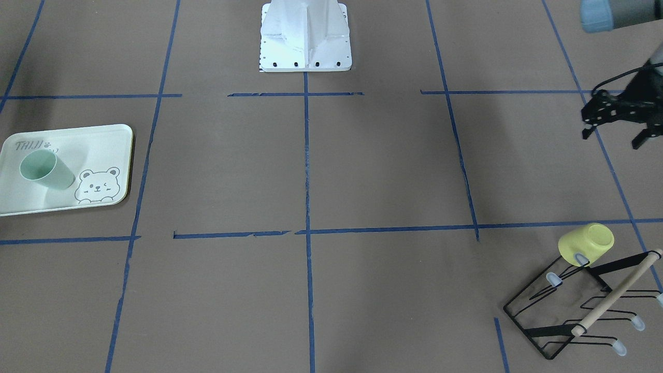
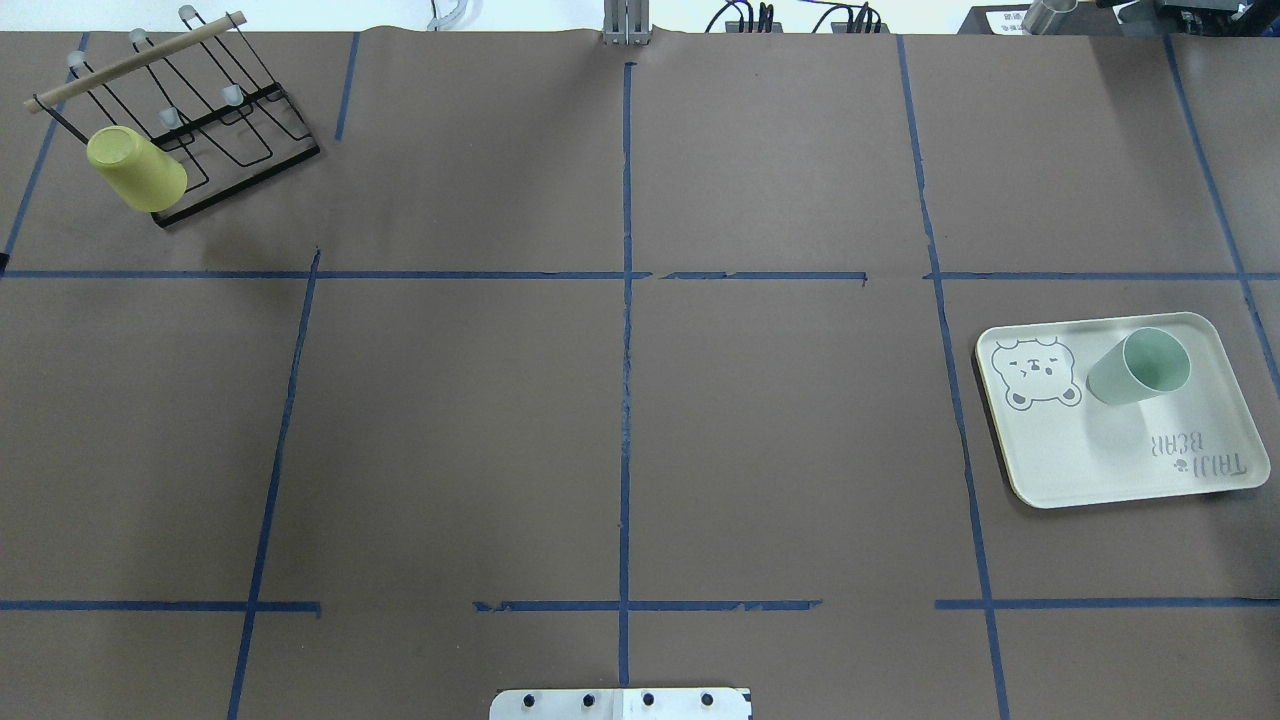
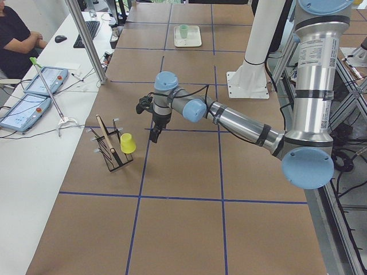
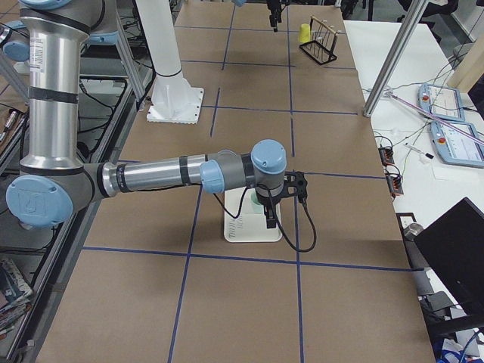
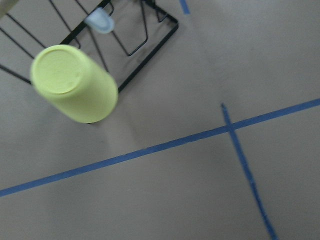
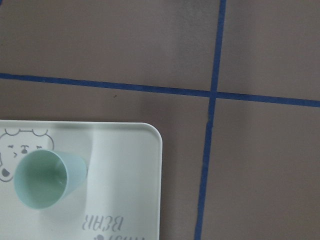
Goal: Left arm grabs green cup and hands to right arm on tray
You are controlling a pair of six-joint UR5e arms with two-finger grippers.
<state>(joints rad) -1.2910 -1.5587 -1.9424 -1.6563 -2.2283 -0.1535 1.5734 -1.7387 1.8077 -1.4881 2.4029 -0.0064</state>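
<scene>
The green cup [image 2: 1138, 368] is standing upright on the tray [image 2: 1080, 470], at the table's three o'clock seen overhead. The left pincer [image 1: 611, 139] is being held apart near the rack [image 1: 616, 291]. The right pincer [image 4: 270, 219] is open. Placement seems done, so only withdrawal is being awaited.

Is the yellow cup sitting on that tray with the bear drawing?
No, the yellow cup hangs upside down on the black wire rack, while the tray holds only the green cup.
</scene>
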